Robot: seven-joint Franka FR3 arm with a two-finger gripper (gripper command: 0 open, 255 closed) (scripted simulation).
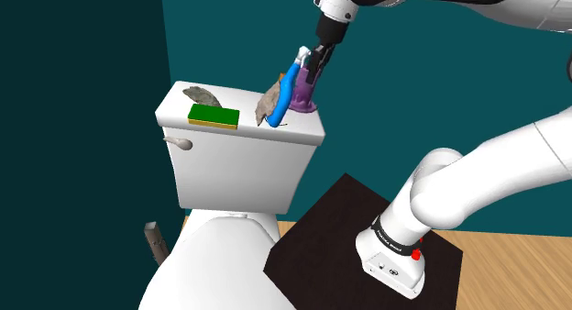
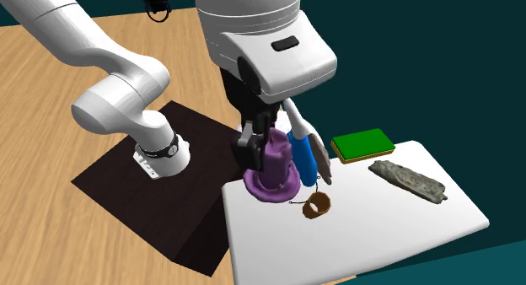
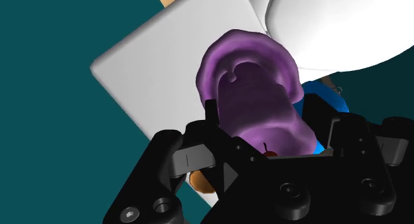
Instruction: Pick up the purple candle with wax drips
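Straddling the upright purple candle [image 2: 271,175] from straight above, the end effector [image 2: 268,147] grasps its stem, whose long axis points up into it.

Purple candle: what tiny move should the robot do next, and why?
Probably lift straight up, slowly. The gripper looks shut on the purple candle, whose base seems to rest on the white lid. A blue tool leans against it, so a sideways move might drag it.
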